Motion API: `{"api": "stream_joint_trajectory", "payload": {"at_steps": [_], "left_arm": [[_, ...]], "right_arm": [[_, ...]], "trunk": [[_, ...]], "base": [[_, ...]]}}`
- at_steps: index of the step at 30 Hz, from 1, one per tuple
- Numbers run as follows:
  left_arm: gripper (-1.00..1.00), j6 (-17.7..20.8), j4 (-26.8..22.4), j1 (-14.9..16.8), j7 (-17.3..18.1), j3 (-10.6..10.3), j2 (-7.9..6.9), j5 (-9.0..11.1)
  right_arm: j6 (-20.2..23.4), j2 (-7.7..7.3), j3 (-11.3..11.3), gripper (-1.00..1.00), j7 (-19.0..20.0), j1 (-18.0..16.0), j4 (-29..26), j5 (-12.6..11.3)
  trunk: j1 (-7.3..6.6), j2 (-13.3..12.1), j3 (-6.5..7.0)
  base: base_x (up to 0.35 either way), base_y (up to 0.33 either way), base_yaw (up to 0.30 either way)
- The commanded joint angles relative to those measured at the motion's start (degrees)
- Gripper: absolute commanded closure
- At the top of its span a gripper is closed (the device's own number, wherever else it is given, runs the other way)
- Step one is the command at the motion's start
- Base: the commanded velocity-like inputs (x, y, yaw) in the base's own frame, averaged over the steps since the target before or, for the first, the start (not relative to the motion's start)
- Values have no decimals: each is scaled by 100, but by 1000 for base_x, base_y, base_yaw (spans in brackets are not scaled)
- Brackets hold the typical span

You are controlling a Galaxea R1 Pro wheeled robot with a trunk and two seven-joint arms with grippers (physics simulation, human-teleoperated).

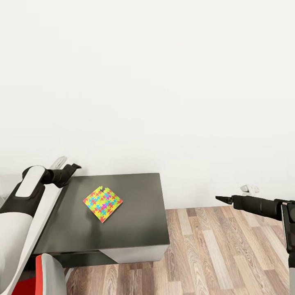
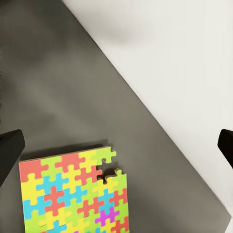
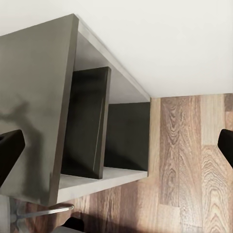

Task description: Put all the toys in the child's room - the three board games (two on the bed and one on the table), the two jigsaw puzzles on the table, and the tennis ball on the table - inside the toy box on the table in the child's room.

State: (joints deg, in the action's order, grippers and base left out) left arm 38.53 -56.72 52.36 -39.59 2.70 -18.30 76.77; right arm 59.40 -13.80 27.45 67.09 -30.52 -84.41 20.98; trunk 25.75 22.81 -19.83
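Note:
One jigsaw puzzle (image 1: 103,203), a thin square slab of yellow, green, blue and orange pieces, lies flat on a low dark grey cabinet top (image 1: 135,213). In the left wrist view the jigsaw puzzle (image 2: 73,194) sits below and between the fingers. My left gripper (image 1: 73,168) hovers open over the cabinet's rear left corner, just behind the puzzle, and holds nothing (image 2: 118,149). My right gripper (image 1: 223,199) hangs open and empty over the wood floor to the right of the cabinet (image 3: 118,145). The toy box, board games and tennis ball are out of view.
A light grey table edge (image 1: 51,200) runs along the cabinet's left side. A red chair (image 1: 43,272) stands at the front left. The cabinet has open shelves with a divider (image 3: 90,121). Behind is a white wall, and wood plank floor (image 1: 221,254) spreads to the right.

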Motion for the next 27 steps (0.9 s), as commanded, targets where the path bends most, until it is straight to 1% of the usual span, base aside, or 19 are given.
{"api": "stream_joint_trajectory", "payload": {"at_steps": [1,21,27], "left_arm": [[-100,7,-6,-10,-52,2,2,55],[-100,-3,-5,-106,-38,-18,32,51],[-100,-4,-5,-121,-46,-26,35,52]], "right_arm": [[36,1,6,-100,59,-7,-5,55],[37,3,14,-100,59,-5,-5,52],[34,3,10,-100,62,-1,-11,45]], "trunk": [[3,11,-10],[3,11,-10],[3,11,-10]], "base": [[0,0,0],[0,0,0],[0,-85,0]]}}
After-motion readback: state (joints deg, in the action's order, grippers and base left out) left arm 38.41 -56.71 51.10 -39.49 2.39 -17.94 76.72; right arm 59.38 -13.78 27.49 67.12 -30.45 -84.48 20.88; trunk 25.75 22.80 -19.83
